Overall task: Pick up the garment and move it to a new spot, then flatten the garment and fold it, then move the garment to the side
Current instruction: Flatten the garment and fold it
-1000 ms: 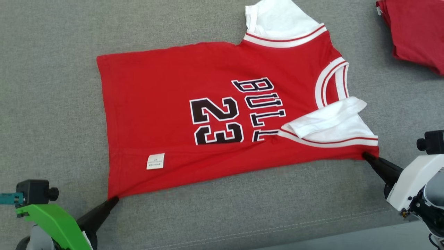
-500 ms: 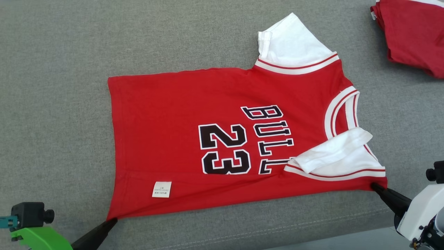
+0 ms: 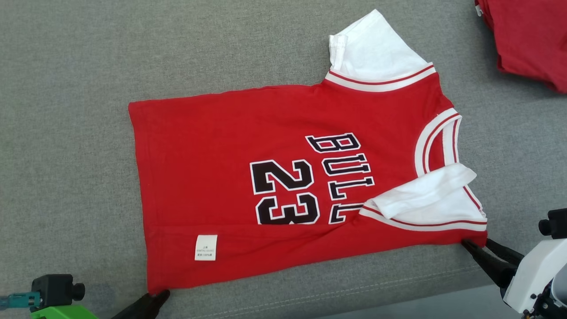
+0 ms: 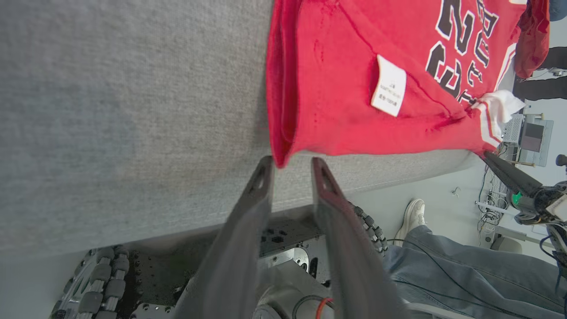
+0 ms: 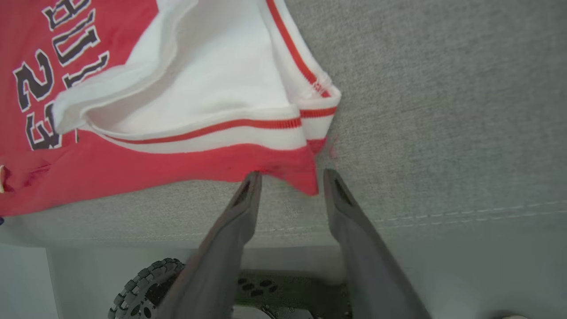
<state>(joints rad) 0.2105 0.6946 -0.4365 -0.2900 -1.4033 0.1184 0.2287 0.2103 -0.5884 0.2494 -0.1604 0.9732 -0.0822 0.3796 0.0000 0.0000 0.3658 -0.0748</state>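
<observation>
Left gripper (image 3: 160, 294) at the lower left, jaws parted, the shirt's near hem corner lying loose between the fingertips; red shirt (image 3: 212, 168) spread flat on the grey cushion (image 3: 66, 110), hem to the left, collar to the right, its near white sleeve (image 3: 425, 195) folded onto the chest beside the black lettering. Right gripper (image 3: 476, 243) at the lower right, jaws likewise apart around the corner under that sleeve, not pinching it; a second red cloth (image 3: 527, 40) lies well apart at the top right.
</observation>
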